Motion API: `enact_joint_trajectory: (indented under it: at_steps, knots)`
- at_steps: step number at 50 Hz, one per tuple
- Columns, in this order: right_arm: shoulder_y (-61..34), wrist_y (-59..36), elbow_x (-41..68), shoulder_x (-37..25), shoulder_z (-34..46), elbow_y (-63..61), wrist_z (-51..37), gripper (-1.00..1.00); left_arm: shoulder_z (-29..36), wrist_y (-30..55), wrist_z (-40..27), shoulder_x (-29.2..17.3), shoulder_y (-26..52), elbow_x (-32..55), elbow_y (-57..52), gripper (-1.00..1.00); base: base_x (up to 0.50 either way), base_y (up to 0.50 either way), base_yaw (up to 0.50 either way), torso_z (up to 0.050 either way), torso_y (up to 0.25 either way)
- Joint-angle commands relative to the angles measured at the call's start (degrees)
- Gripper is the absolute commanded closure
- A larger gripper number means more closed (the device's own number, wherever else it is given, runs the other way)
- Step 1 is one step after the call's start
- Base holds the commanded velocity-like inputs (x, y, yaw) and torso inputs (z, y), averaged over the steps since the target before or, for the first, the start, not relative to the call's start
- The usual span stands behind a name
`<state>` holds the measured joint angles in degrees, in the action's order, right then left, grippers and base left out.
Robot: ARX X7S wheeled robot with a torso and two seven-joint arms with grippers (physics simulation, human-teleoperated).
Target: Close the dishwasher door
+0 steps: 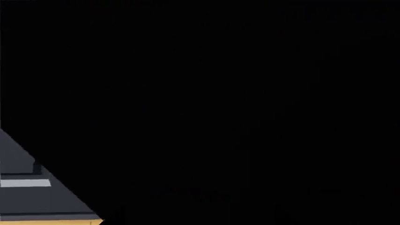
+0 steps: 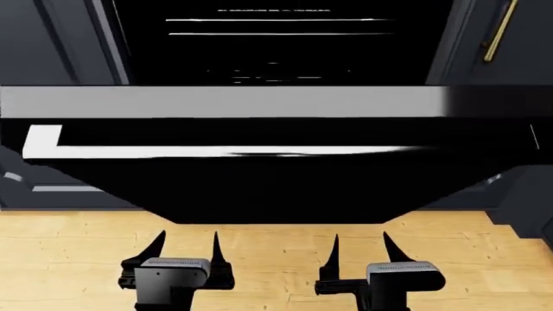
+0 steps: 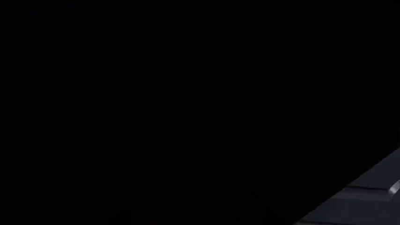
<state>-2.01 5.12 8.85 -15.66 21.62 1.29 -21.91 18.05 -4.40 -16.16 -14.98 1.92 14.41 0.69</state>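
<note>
The dishwasher door (image 2: 285,188) is a glossy black panel, open and hanging forward toward me, with a silver-grey top edge (image 2: 225,102) and a recessed bar handle (image 2: 216,151). Behind it the dark dishwasher interior (image 2: 276,45) shows rack lines. My left gripper (image 2: 188,249) and right gripper (image 2: 361,249) are both open and empty, fingers pointing at the door's lower edge, just short of it. The door's black surface fills the left wrist view (image 1: 237,103) and the right wrist view (image 3: 187,103); the grippers' fingers do not show there.
Dark navy cabinet doors flank the dishwasher, one on the left (image 2: 43,45) and one on the right with a brass bar handle (image 2: 499,32). A light wooden floor (image 2: 276,259) lies below. A cabinet corner (image 2: 527,207) juts out at the right.
</note>
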Motion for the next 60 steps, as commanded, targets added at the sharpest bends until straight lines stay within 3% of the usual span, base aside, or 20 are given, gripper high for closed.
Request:
enact_joint_trajectory:
  at_steps: [1,21,34,60]
  knots:
    - [-0.04,0.40,0.14,-0.14,0.22,0.09,-0.07,-1.00,-0.07,-1.06,-0.23,-0.08,-0.12,0.22,0.08,-1.00,0.50,0.00,0.00,0.000,0.000]
    - [0.19,0.58,-0.54,-0.50,0.80,-0.39,-0.81,-1.00,-0.60,-3.77,-0.78,-0.08,-0.77,0.87,-0.09,-1.00,0.10,0.00,0.00,0.000,0.000]
    - [-2.03,-3.93,0.08,-0.67,0.95,-4.07,-1.18,-1.00,-0.23,-0.10,-1.17,-0.84,0.00,2.06,-1.97,-1.00,0.00,0.00,0.00,0.000,0.000]
    - [-11.77,-10.95,0.69,0.61,0.43,-4.49,-1.91,-1.00,-1.05,3.62,-1.77,-0.77,10.32,2.87,-2.93,-1.00,0.00,0.00,0.00,0.000,0.000]
